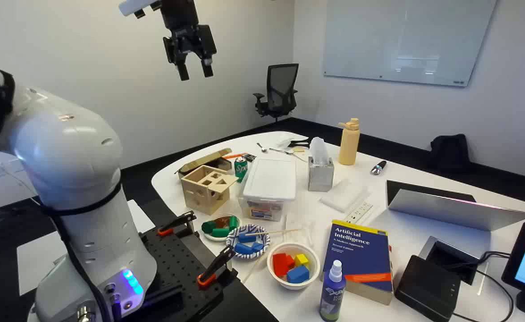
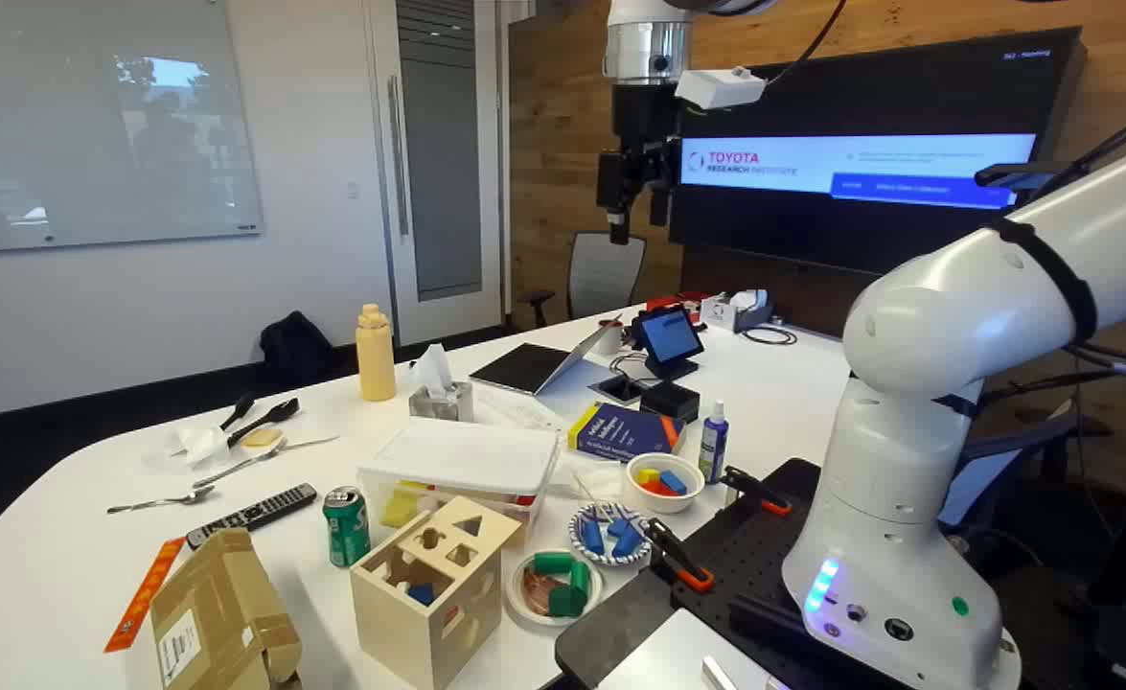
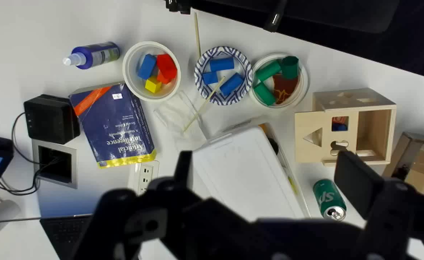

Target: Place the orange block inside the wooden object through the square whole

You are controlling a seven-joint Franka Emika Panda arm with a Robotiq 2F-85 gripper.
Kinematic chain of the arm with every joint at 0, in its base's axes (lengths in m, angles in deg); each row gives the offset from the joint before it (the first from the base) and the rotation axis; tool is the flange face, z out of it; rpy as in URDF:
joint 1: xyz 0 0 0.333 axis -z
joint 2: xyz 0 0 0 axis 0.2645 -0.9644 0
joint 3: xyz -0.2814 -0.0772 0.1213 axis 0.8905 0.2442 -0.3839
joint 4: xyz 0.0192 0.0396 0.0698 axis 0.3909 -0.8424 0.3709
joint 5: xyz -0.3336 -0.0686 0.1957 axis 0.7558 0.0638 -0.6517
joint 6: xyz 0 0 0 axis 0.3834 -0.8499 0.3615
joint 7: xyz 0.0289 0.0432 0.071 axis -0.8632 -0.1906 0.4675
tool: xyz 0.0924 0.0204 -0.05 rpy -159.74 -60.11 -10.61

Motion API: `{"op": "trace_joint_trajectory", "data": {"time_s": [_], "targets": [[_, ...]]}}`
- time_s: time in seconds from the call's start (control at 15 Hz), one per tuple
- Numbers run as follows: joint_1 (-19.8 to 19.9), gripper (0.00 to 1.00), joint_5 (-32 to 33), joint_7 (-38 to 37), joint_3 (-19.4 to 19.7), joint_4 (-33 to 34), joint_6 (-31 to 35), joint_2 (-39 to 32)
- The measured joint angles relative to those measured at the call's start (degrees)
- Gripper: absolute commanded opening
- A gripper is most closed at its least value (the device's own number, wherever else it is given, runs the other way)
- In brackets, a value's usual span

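Orange-red in two places, the hand [image 1: 195, 74] released above the desk [image 1: 298, 306]

In the wrist view, we find an orange-red block [image 3: 164, 78] in the white bowl [image 3: 127, 68], together with a red block [image 3: 166, 65], a yellow block [image 3: 153, 84] and a blue block [image 3: 147, 66]. We also see an orange-red piece [image 3: 339, 119] through the square hole [image 3: 340, 124] of the wooden box [image 3: 353, 132], beside something blue [image 3: 340, 127]. We cannot tell which of the two the task means. In that view the box's top panel [image 3: 305, 153] juts out to the left, and the box lies uncovered on the right.

Between bowl and box we see a patterned plate [image 3: 199, 68] holding blue pieces [image 3: 222, 64], with a stick [image 3: 205, 103] across its rim, and, nearer the box, a white plate [image 3: 304, 83] holding green blocks [image 3: 267, 70].

In an exterior view, a lidded container [image 1: 269, 179] stands right of the box, with a green can [image 1: 241, 169] between them on the far side. A blue book [image 1: 356, 250] lies right of the bowl, a spray bottle [image 1: 332, 290] upright just beside its near edge.

The hand hangs high in both exterior views; we see it released, its fingers [image 1: 183, 71] spread well apart.
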Motion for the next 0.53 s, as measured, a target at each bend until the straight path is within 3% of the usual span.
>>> {"op": "trace_joint_trajectory", "data": {"time_s": [0.33,0.53], "targets": [[-0.29,1.00,0.00,0.46,0.58,-0.04,0.00,-0.51],[-0.28,1.00,1.04,5.16,3.49,-0.08,0.27,-4.34]]}}
